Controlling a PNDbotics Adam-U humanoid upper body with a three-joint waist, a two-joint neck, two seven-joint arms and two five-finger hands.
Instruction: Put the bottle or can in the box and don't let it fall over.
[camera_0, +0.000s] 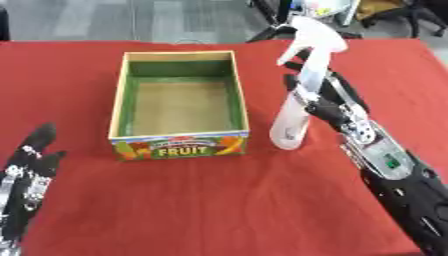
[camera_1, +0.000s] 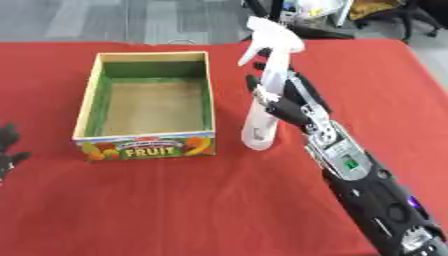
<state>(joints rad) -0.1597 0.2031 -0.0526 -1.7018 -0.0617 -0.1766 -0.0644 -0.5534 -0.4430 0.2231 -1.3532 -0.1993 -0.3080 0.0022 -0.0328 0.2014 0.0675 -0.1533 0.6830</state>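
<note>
Your right hand (camera_0: 325, 102) has its fingers open around the tall translucent white plastic spray bottle (camera_0: 296, 107), which stands upright on the red surface (camera_0: 219, 200) just right of the open wooden fruit box (camera_0: 179, 97), so the box lies to the bottle's left.
</note>
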